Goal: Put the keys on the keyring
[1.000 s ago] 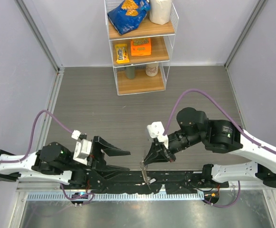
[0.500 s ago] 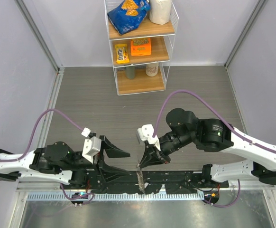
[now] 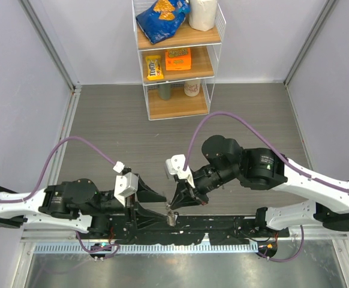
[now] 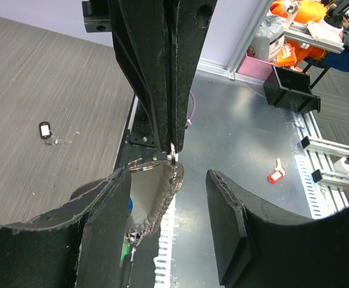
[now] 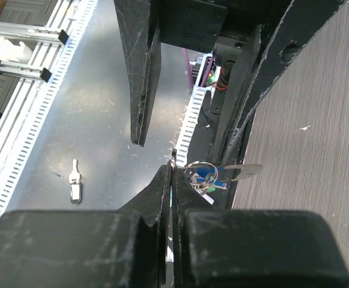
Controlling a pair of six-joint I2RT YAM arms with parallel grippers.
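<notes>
The right jaws are pressed fully shut, pinching the top of the keyring [image 4: 162,171]. It dangles with its chain [image 4: 153,213] above the near edge of the surface [image 3: 120,132]. The left jaws stand partly open, facing the keyring from close by. One black-headed key [image 4: 45,129] lies well apart on the grey surface.

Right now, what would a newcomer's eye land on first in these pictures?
At the near edge of the grey table, the right gripper is pinched shut on the keyring, its chain dangling in front of the open left gripper. Beyond them, a wire shelf at the back wall holds bright snack packs, and a small black-headed key lies on the table.
</notes>
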